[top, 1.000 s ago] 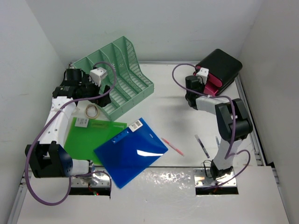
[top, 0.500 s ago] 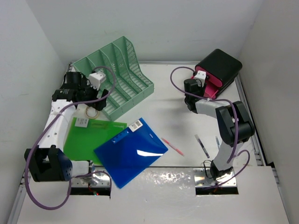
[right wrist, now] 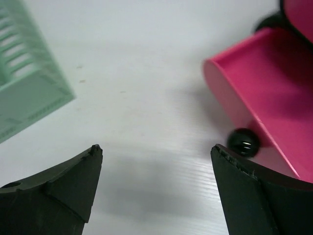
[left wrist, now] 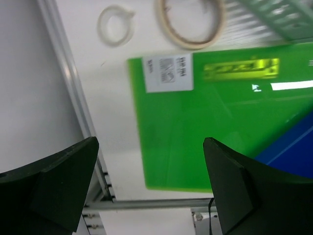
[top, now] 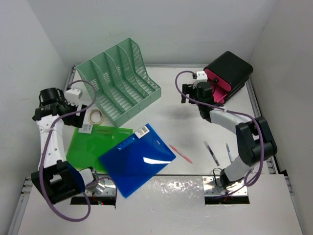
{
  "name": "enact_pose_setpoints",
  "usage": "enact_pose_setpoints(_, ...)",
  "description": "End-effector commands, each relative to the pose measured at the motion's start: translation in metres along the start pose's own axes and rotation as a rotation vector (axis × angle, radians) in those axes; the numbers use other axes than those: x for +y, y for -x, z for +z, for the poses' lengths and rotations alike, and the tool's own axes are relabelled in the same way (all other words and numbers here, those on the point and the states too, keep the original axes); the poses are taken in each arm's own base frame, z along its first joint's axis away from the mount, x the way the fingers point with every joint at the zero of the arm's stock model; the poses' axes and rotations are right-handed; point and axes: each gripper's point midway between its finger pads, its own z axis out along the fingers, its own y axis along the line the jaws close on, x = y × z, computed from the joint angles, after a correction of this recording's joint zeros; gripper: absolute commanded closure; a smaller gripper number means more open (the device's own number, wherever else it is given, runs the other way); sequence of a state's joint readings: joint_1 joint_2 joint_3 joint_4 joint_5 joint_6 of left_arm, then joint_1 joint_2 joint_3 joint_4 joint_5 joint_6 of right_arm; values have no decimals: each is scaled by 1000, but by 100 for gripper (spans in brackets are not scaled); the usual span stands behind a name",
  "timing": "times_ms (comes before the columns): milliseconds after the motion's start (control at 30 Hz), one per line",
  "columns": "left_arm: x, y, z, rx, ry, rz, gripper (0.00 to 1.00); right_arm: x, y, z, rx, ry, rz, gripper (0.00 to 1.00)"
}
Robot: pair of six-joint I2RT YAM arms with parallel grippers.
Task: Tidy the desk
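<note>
White sticker (left wrist: 168, 73) on green folder (left wrist: 195, 142): QR code, print too blurred.

Looked like a lab test booth tbh: plain white walls (top: 161, 29) up top boxed in a rail-edged surface (top: 171, 117).

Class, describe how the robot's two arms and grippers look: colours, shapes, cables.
The left arm and right arm both have white links and black joints. A purple cable loops along each. A small white block sits at each wrist. The fingers are matte black, broad wedges.
</note>
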State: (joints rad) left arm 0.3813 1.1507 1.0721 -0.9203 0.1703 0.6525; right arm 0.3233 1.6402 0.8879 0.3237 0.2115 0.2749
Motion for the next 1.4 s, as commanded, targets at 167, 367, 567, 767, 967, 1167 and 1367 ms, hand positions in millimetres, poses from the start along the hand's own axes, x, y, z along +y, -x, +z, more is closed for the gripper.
enact_pose_setpoints(167,54,-3,26,-18,49,-203,15,32,19,-30,-60,220,-135,13)
enact_pose_setpoints(367,90,5,68,-12,131,-316,31,43,18,-43,-47,300,-175,13)
enact_pose_setpoints(567,114,17,92,-102,220,-340,47,29,16,-64,-66,235,-117,17)
enact_pose_setpoints(767,122,15,143,-38,132,-340,62,22,30,-87,-89,191,-96,19)
enact_pose_setpoints(967,132,23,176,-29,86,-358,62,22,35,-108,-90,165,-86,19)
enact_pose_setpoints(1167,121,36,190,-56,-29,-378,63,15,27,-124,-96,133,-66,20)
enact_pose_setpoints(1367,110,32,189,-54,-59,-386,65,7,17,-132,-94,107,-85,20)
